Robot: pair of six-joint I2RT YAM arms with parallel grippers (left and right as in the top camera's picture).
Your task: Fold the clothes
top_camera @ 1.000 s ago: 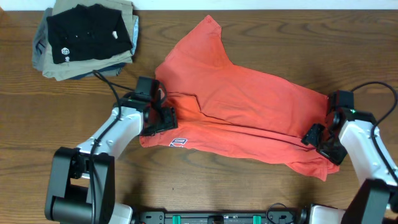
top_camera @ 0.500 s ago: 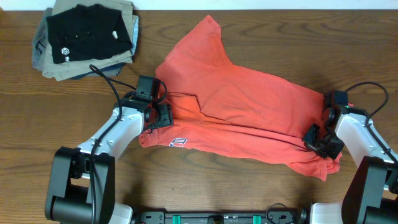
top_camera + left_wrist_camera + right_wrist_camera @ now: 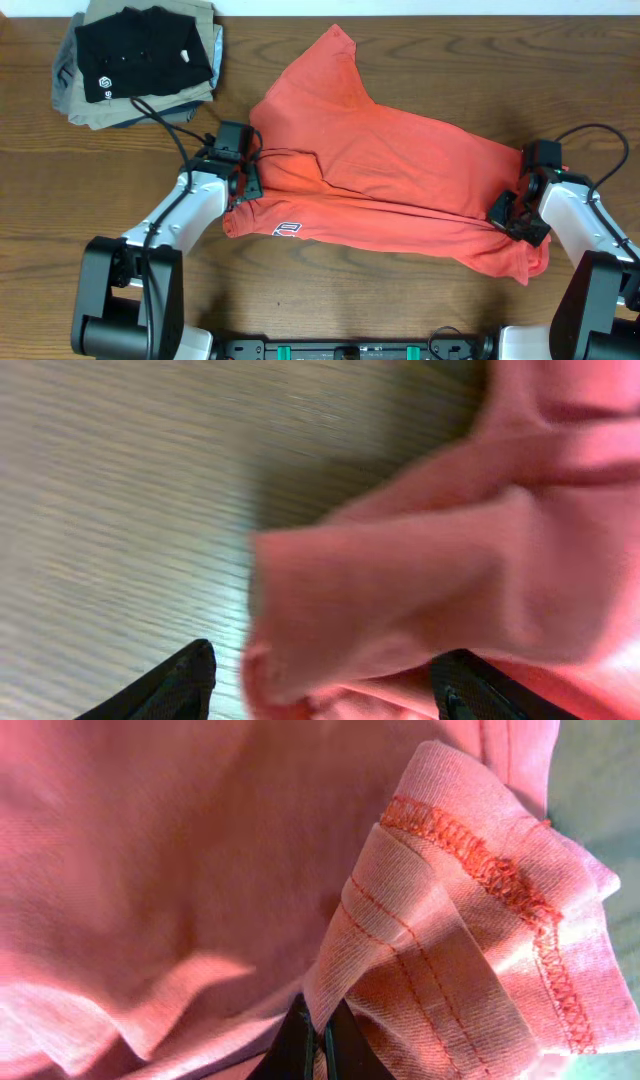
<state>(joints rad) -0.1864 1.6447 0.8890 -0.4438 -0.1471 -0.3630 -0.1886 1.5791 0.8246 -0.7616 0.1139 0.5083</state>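
1. Overhead view shows the coral-red short-sleeved cotton T-shirt with white lettering (image 3: 385,180) lying across the middle of the brown wooden desk (image 3: 330,295), one sleeve pointing to the far side and a strip along its near edge already doubled over.
2. My right fingers (image 3: 318,1042) are pressed together on a stitched hem fold at the shirt's right end. The pinch takes only a thin bunch of layers, so a fast pull could let one layer slide out and leave the fold crooked.
3. My left fingers (image 3: 325,682) stand spread, with a lump of the shirt's left edge between them. The wrist picture is blurred, so I cannot tell whether both tips touch the cloth. If I lift before they bite, that corner would likely drop and the shirt would skew.
4. If the two ends are pulled unevenly, I'd expect the doubled strip to twist or wrinkle.
5. Far left on the desk sits a pile of folded garments with a black shirt with a small white logo (image 3: 140,55) on top. The left arm's black cable (image 3: 165,122) runs just beside it, so a wide swing could snag or nudge the pile.
6. Open room: bare wood lies along the near edge and to the far right. The shirt's right end lies near the desk's right side, so there is little room to drag it that way.
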